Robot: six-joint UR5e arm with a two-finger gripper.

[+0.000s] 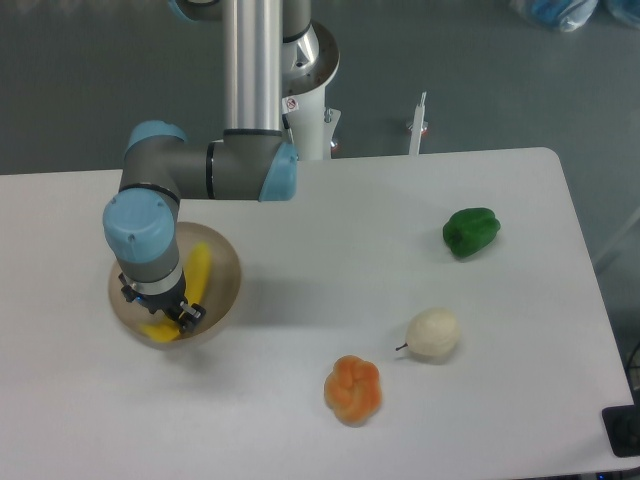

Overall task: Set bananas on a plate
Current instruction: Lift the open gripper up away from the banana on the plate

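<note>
Jaws (170, 318) sit low in the plate (228, 275) — opening hidden — among bananas (199, 268).

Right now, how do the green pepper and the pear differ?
The pepper is dark green, lobed and glossy; the pear is cream-white, rounder and matte. The pepper lies farther back and to the right; the pear lies nearer, close to the orange fruit. Both sit untouched on the table.

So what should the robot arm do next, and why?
Probably open its fingers, if they are still shut, and lift straight up. The bananas already lie inside the plate, yellow showing on both sides of the gripper, which hangs low over the dish. The wrist hides whether the fingers are open or shut, so I can't be sure it has let go.
</note>
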